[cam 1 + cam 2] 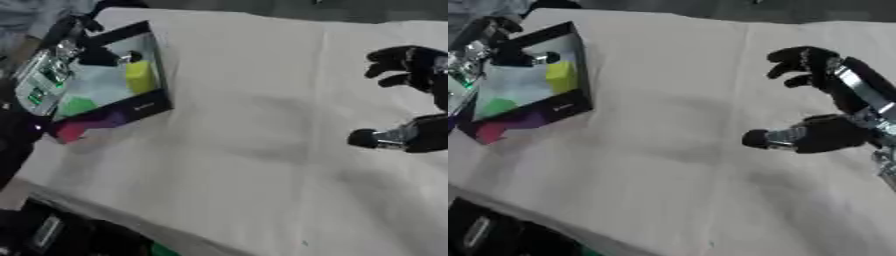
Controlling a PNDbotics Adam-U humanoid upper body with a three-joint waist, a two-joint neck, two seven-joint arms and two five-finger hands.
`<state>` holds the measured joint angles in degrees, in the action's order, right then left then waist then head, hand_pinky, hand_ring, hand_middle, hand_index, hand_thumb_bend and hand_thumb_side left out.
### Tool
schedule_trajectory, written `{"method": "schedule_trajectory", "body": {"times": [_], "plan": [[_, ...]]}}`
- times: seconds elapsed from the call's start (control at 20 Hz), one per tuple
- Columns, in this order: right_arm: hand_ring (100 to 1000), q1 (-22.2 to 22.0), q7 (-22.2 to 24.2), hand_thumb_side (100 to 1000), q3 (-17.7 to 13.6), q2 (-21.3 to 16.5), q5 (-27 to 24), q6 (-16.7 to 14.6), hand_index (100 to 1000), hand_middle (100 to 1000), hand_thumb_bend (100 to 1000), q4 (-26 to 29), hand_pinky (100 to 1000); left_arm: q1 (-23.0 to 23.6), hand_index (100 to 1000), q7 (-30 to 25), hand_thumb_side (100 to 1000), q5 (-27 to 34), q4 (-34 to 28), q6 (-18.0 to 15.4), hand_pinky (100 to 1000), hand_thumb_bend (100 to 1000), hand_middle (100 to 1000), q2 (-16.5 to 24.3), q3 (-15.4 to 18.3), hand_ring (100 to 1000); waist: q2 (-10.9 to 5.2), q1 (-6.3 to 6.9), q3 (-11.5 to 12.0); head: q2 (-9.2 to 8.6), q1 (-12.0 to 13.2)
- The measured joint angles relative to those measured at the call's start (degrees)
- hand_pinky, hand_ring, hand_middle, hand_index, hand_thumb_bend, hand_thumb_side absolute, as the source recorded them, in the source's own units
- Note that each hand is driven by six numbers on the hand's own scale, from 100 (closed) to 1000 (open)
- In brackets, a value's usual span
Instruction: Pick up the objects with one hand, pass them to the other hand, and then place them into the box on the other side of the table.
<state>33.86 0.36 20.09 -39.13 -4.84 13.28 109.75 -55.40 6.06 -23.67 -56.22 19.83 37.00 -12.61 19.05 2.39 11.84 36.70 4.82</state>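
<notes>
Left eye view: nearest the camera, along the bottom left edge, sits dark robot body hardware (52, 232), blurred, with a small green patch beside it. Above it spreads the worktop (245, 150), covered in pale cloth and lying askew. At the upper left stands the box (144, 107), black-walled with a pale floor, its near wall carrying a small pale marking too blurred to read. Inside, a yellow block (138, 76) stands against the right wall, its long axis running roughly away from the camera, upright in the picture. A green object (79, 106) lies near the box's lower left corner, its shape unclear. A pink-red object (70, 131) shows at the box's outer near corner, next to a purple patch on the wall. The left hand (96, 55) reaches into the box's upper left part from the view's left; its fingers merge into a dark blur, so I cannot tell whether they are open or curled. A silver and green forearm panel runs along the box's left side.

Right eye view: the right hand (820, 132) hangs over the worktop's right side, well apart from the box. Its fingers (798, 62) are spread and relaxed, the thumb pointing toward the view's left, and it holds nothing. The same box and yellow block show at the upper left.
</notes>
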Motion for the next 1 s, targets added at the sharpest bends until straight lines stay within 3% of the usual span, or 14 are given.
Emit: {"method": "schedule_trajectory", "body": {"times": [0.5,1.0], "plan": [[868,-2.7,-0.1,232,-4.1,-3.3,-0.4,5.0,808,696,833,3.1,797,2.2,749,5.8,463,6.2,-8.0,1.4,761,864,794,0.3,1.1,745,-0.45,0.0,-1.9,0.54,-10.1],[882,-6.7,1.1,232,-7.2,-5.6,2.0,7.0,817,734,833,3.7,801,4.4,743,7.9,460,10.3,-13.2,2.2,753,864,790,1.8,1.2,740,-1.47,0.02,-4.0,0.52,-14.3]]}}
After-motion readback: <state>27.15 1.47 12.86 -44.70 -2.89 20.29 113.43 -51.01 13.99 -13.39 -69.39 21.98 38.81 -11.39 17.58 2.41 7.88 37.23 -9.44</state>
